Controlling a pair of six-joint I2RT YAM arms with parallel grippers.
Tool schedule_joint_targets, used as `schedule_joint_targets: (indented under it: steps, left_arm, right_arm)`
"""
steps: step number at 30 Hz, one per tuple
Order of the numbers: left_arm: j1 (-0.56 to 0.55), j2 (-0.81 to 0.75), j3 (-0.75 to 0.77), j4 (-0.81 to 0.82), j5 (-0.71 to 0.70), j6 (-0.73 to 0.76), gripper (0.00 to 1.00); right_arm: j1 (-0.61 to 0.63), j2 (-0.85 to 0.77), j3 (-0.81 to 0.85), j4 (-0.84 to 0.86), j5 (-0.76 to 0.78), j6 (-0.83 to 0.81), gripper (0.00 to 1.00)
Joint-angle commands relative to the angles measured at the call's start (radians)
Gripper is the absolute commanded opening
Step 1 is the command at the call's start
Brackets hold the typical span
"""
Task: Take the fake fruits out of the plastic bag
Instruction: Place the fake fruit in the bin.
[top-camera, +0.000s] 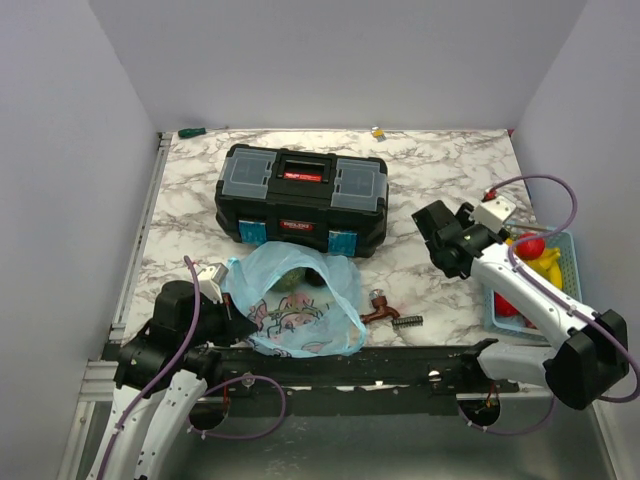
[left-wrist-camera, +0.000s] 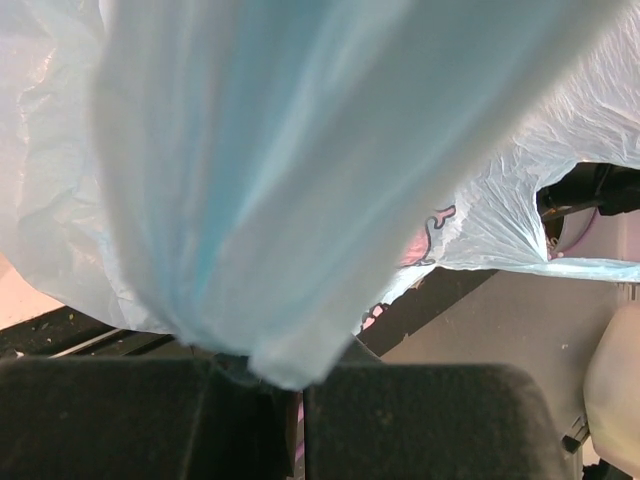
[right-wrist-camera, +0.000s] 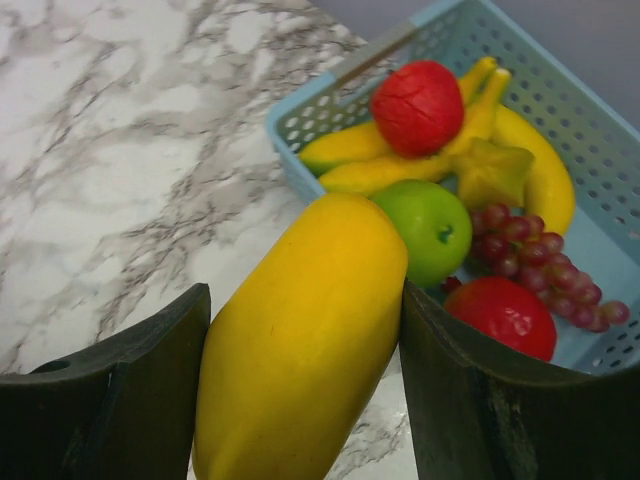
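Left gripper (left-wrist-camera: 298, 395) pinches plastic bag (top-camera: 300, 310); outstretched right gripper (right-wrist-camera: 303, 300) clasps yellow fruit (right-wrist-camera: 300, 370) beside basket (right-wrist-camera: 580, 100).

Overhead view is bright and even, with soft light from above, so the black toolbox (top-camera: 302, 197) drops only a faint shadow on the marble table (top-camera: 450, 170) and there's no harsh glare; the strip under the arms goes dim. Left wrist view is the rough one: the plastic bag (left-wrist-camera: 300, 180) sits right against the lens, a smeared backlit blue blur above the left gripper's fingers (left-wrist-camera: 430, 420), which are near-black. Right wrist view is sharp, with a mild sheen on the yellow fruit (right-wrist-camera: 300, 340) and the basket (right-wrist-camera: 570, 100) well lit.
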Motion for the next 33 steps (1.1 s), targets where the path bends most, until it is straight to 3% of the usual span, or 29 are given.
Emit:
schedule_joint_targets:
  steps: [1, 5, 15, 23, 28, 32, 33]
  left_arm:
    - [0.0, -0.008, -0.006, 0.02, 0.035, 0.015, 0.0]
    - [0.0, -0.009, -0.009, 0.018, 0.049, 0.024, 0.0]
    - [0.0, -0.003, -0.013, 0.029, 0.086, 0.048, 0.0]
    - [-0.018, 0.002, -0.012, 0.02, 0.089, 0.053, 0.0]
    - [-0.023, 0.005, -0.011, 0.019, 0.086, 0.053, 0.0]
    - [-0.023, 0.01, -0.012, 0.023, 0.082, 0.047, 0.0]
    - [-0.023, 0.009, -0.012, 0.024, 0.082, 0.047, 0.0]
  right_arm:
    - [-0.07, -0.004, 0.002, -0.282, 0.061, 0.337, 0.01]
    - [-0.134, -0.063, -0.053, -0.24, 0.082, 0.326, 0.01]
    - [-0.502, -0.094, -0.171, -0.077, 0.047, 0.266, 0.01]
    - [-0.929, -0.104, -0.325, 0.254, -0.245, 0.016, 0.01]
    - [-1.011, -0.073, -0.363, 0.331, -0.377, -0.018, 0.18]
    - [-1.011, -0.035, -0.355, 0.323, -0.382, -0.023, 0.28]
    - [-1.011, -0.036, -0.351, 0.323, -0.383, -0.03, 0.35]
